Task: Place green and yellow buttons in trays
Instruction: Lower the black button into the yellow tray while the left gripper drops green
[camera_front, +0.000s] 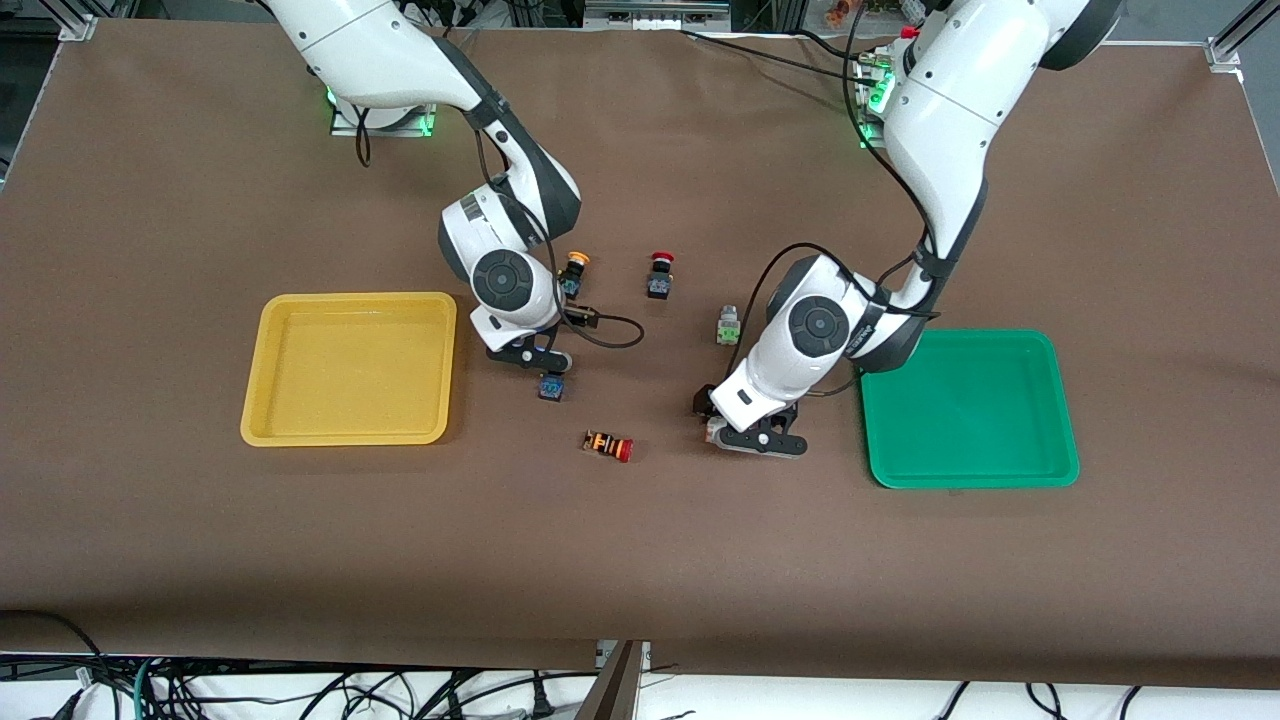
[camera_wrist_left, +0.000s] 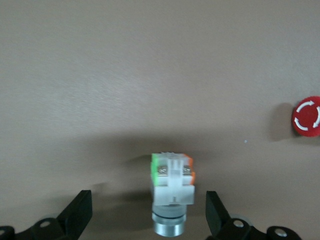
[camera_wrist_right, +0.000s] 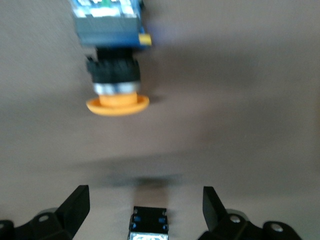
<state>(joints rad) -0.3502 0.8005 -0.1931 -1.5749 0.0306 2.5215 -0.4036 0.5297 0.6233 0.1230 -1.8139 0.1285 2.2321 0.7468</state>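
My left gripper (camera_front: 742, 437) is low over the table beside the green tray (camera_front: 965, 410), open, with a whitish-grey green-faced button (camera_wrist_left: 172, 192) lying between its fingers (camera_wrist_left: 80, 215), untouched. That button shows partly under the hand in the front view (camera_front: 714, 430). A second whitish-grey button (camera_front: 728, 325) stands farther from the front camera. My right gripper (camera_front: 540, 365) is low beside the yellow tray (camera_front: 350, 370), open, around a black-bodied button (camera_wrist_right: 148, 225), which also shows in the front view (camera_front: 551, 386); its cap is yellow. Another yellow-capped button (camera_front: 573, 272) lies nearer the front camera and also shows in the right wrist view (camera_wrist_right: 116, 75). Both trays are empty.
A red-capped black switch (camera_front: 660, 275) stands mid-table. A red-capped switch with an orange-striped body (camera_front: 608, 446) lies between the two grippers, nearer the front camera; its red cap shows in the left wrist view (camera_wrist_left: 306, 116). A black cable (camera_front: 610, 335) loops from the right wrist.
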